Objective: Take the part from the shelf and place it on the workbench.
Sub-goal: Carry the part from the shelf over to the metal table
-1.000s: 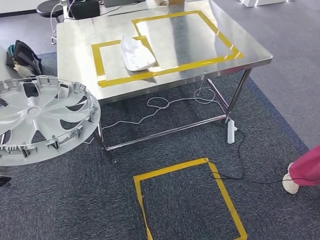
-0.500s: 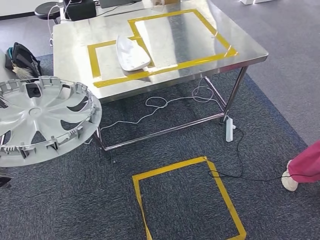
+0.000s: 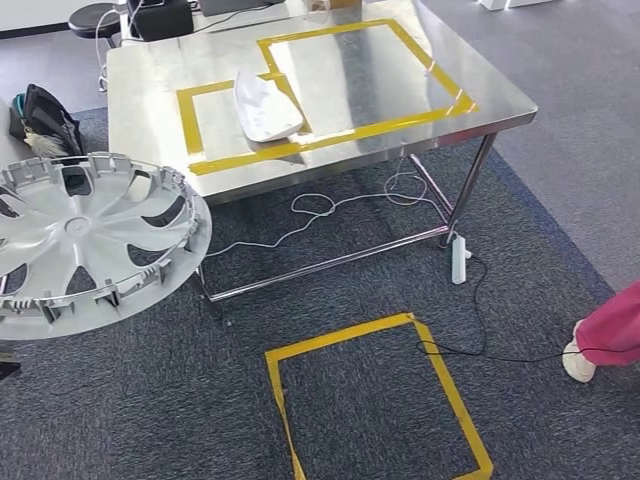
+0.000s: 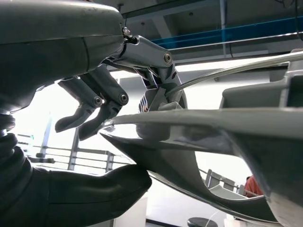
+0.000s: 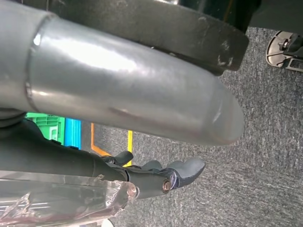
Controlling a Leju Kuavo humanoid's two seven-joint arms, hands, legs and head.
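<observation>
The part is a silver wheel cover (image 3: 83, 235) with curved spokes, carried flat above the carpet at the left of the head view, short of the workbench (image 3: 362, 70). My left hand (image 4: 107, 94) grips its rim (image 4: 214, 123), dark fingers on one face and the thick thumb (image 4: 100, 189) on the other. The steel workbench has two yellow taped rectangles, and a white curved part (image 3: 264, 108) lies on the smaller one. My right hand (image 5: 161, 175) hangs over the carpet and holds nothing.
A yellow tape square (image 3: 377, 395) marks the carpet in front of the bench. White and black cables and a power strip (image 3: 458, 260) lie under and beside it. A person's pink leg and shoe (image 3: 600, 345) are at the right edge. A black bag (image 3: 49, 118) sits far left.
The view shifted slightly, so the bench sits a little more to the left. The wheel cover has drifted a bit to the right, towards the bench, still gripped by my left hand.
</observation>
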